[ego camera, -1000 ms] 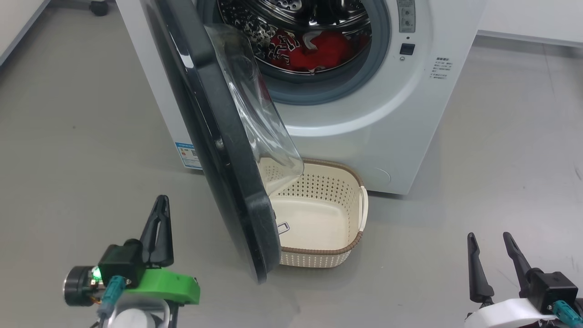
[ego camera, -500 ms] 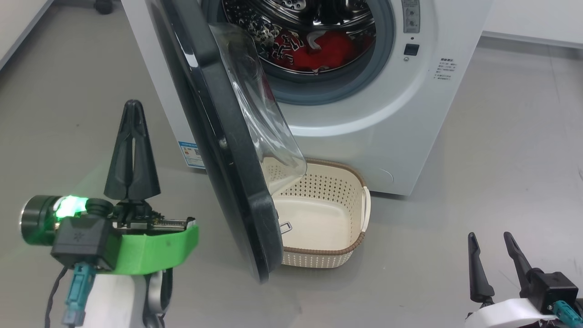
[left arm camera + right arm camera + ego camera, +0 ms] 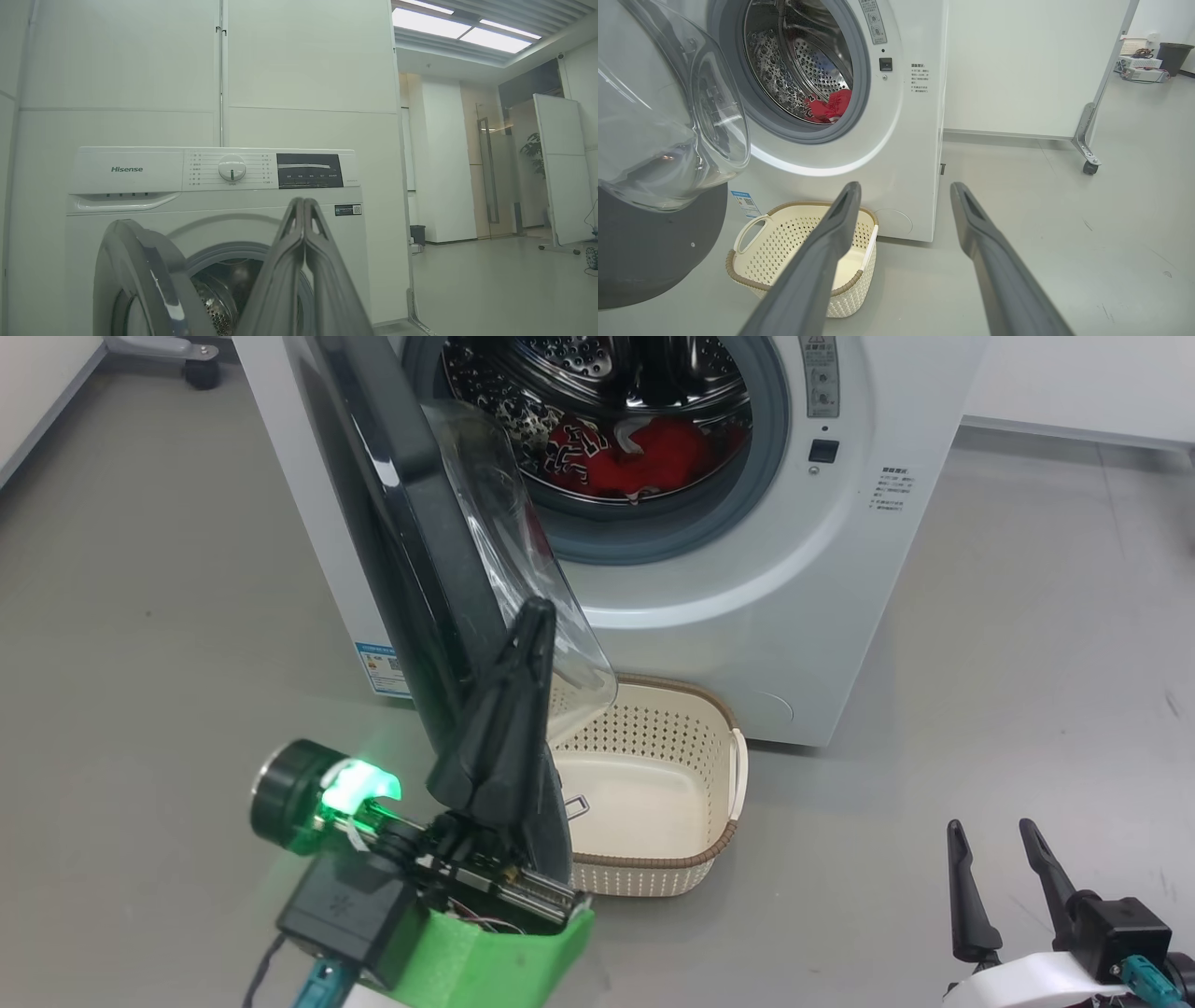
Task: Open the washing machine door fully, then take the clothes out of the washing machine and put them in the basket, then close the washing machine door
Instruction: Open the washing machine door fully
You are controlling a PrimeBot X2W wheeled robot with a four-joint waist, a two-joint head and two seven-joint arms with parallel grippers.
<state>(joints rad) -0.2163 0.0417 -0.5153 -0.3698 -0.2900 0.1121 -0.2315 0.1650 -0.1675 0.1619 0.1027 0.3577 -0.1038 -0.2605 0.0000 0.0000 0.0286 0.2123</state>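
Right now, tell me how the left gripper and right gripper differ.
The left gripper is shut, fingers pressed together; the right gripper is open, fingers apart. The left overlaps the washing machine door in the head view; the right hangs aside over the floor. The left's mount is green, the right's white. Both have long dark fingers and hold nothing.

Red clothes; white washing machine; cream perforated basket.
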